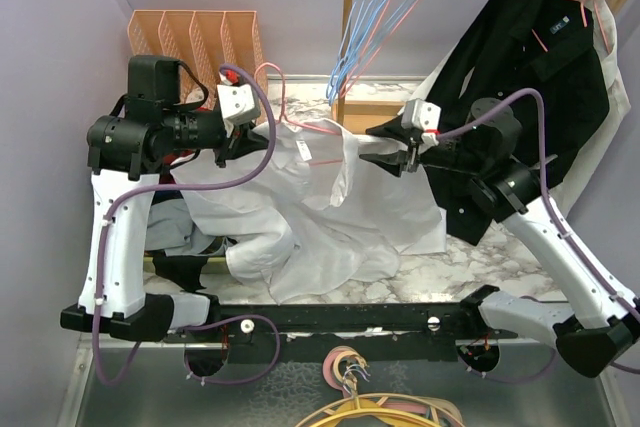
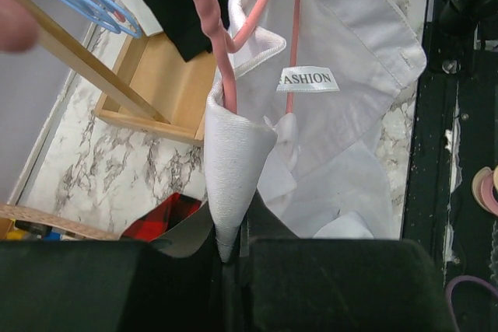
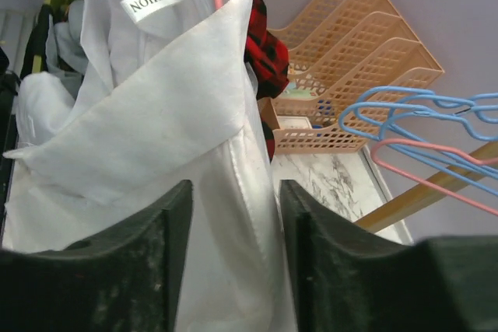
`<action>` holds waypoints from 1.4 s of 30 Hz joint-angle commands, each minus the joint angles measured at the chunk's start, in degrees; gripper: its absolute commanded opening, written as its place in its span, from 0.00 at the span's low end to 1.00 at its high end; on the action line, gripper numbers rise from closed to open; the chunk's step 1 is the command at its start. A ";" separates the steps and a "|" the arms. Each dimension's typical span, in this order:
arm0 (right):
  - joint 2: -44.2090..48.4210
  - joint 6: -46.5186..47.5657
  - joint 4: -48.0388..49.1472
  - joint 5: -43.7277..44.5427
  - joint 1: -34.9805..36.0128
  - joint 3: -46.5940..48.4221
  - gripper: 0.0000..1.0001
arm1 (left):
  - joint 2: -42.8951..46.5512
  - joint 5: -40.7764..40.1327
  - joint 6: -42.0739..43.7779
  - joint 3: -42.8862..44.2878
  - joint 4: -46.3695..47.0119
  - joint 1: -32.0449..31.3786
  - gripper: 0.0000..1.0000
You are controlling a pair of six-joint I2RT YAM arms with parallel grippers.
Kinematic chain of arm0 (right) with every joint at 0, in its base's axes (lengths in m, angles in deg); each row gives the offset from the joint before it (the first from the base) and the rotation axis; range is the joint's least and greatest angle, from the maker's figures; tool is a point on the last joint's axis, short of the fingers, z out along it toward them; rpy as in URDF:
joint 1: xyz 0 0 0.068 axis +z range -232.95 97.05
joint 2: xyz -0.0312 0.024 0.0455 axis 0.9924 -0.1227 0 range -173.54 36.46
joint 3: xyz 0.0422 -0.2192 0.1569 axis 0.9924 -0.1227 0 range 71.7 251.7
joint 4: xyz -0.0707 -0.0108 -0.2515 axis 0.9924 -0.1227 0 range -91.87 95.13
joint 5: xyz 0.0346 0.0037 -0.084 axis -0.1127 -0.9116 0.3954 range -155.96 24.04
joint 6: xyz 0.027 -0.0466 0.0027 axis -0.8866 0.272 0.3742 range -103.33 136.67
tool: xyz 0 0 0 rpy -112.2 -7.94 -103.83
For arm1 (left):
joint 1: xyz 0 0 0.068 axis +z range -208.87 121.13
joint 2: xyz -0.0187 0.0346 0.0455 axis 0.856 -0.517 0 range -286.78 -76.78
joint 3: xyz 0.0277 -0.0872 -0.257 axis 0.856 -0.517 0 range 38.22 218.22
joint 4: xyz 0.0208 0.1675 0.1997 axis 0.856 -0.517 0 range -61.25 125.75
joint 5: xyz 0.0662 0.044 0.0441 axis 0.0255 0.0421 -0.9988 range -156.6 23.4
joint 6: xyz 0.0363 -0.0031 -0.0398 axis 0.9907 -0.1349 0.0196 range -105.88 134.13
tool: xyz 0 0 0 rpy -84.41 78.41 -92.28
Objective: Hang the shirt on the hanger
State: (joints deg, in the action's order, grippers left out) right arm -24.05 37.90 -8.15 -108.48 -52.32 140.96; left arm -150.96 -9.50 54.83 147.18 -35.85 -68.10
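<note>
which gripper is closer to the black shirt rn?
Right. The right gripper, closing on the white shirt, sits right beside the black shirt; the left gripper is on the white shirt's far side, near the peach file rack.

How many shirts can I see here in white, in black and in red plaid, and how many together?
white shirt: 1
black shirt: 1
red plaid shirt: 1
Total: 3, not counting an unclear white edge behind the black shirt.

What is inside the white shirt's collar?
The pink hanger pokes up through the collar of the shirt, beside a FASHION label. The rest of it is hidden under the fabric.
</note>
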 commanded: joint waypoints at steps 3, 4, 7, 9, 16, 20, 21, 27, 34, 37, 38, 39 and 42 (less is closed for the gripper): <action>-3.90 1.86 -4.81 -6.88 -0.05 4.22 0.29 | -1.60 -3.64 7.18 1.41 -3.10 -3.86 0.00; -4.42 1.80 -5.21 -8.23 -0.05 4.30 0.21 | -1.92 -3.86 7.83 1.15 -2.95 -4.32 0.00; -5.58 -0.07 -4.96 -12.80 -0.09 4.00 0.07 | -3.34 -4.33 9.16 1.25 -2.82 -6.10 0.00; -5.99 -2.27 -3.54 -16.34 -0.06 3.35 0.08 | -4.57 -4.61 9.14 1.49 -2.36 -7.38 0.00; -5.60 -10.90 4.57 -22.12 -0.05 -0.12 0.26 | -6.85 -4.66 6.11 1.79 2.04 -10.47 0.00; -5.94 -12.89 7.66 -22.13 -0.05 -1.81 0.30 | -7.43 -4.13 5.30 2.24 3.09 -10.87 0.00; -6.31 -12.85 7.73 -22.02 -0.05 -1.93 0.28 | -7.43 -4.25 5.24 2.42 3.20 -10.85 0.00; -7.68 -13.52 10.05 -20.32 -0.05 -4.01 0.02 | -7.10 -4.49 4.90 2.57 3.45 -10.86 0.00; -0.42 -24.18 16.93 1.68 -0.05 -13.88 0.01 | -5.99 -10.31 1.12 -0.09 6.04 -10.87 0.22; 7.32 -26.51 15.67 10.31 -0.07 -20.00 0.01 | -5.07 -16.78 -0.63 -1.13 5.61 -10.84 0.97; 9.93 -27.22 14.48 12.11 -0.05 -21.68 0.01 | -4.59 -19.52 -1.11 -1.55 5.50 -10.83 0.99; 12.32 -28.17 13.38 13.58 -0.05 -23.04 0.01 | -3.96 -21.99 -1.57 -2.18 5.56 -10.82 0.99; 17.12 -30.42 8.62 14.49 -0.06 -25.04 0.01 | -2.38 -29.68 -2.57 -3.58 5.46 -10.88 0.99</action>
State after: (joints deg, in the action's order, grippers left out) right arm -13.36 12.94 4.20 -102.53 -52.54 117.57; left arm -156.79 -27.07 54.75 144.93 -31.87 -79.08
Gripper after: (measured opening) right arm 0.039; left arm 0.989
